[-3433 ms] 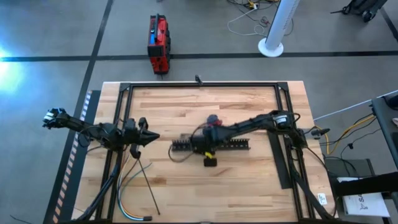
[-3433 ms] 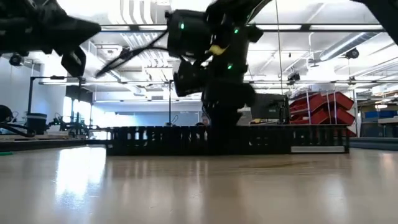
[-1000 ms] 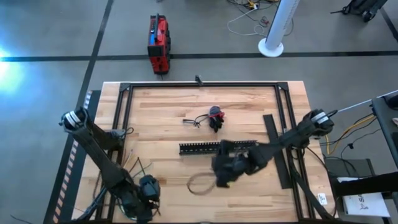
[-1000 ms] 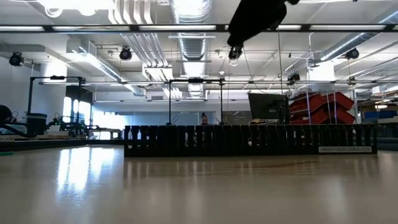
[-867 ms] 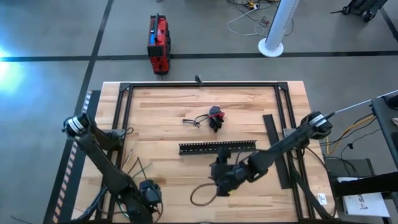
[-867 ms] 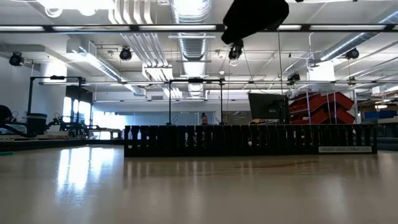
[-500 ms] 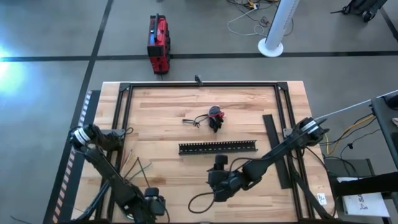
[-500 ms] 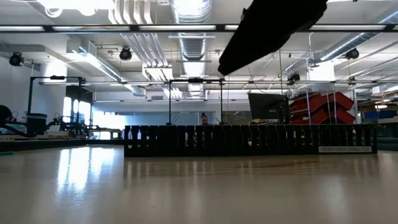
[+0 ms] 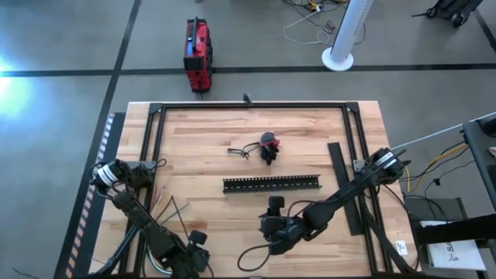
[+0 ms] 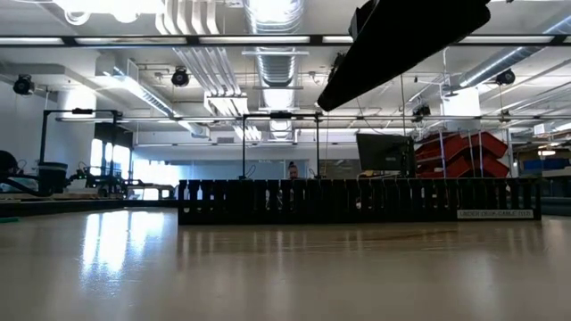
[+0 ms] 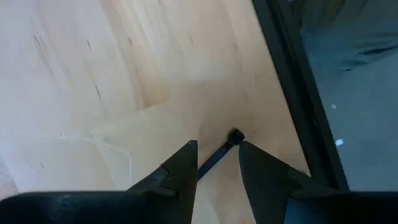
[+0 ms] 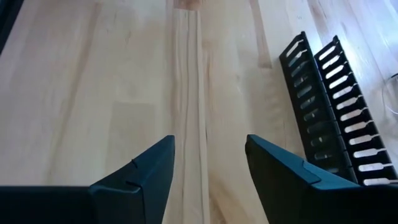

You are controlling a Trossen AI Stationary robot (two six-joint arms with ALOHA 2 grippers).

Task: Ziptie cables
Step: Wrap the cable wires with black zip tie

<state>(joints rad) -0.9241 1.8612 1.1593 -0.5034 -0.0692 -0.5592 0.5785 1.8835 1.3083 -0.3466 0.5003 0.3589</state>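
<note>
Overhead, table-level, two close wrist views

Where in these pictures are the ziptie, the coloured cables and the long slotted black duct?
ziptie (image 11: 219,155): left wrist view, on its thin black strip, near the head.
cables (image 9: 169,208): high view, on the loose wire ends.
slotted duct (image 9: 271,183): high view, mid-length on its comb wall.

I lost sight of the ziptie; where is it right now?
In the left wrist view the ziptie lies on the wooden table, its head end showing between the left gripper jaws, near the table's dark frame rail.
</note>
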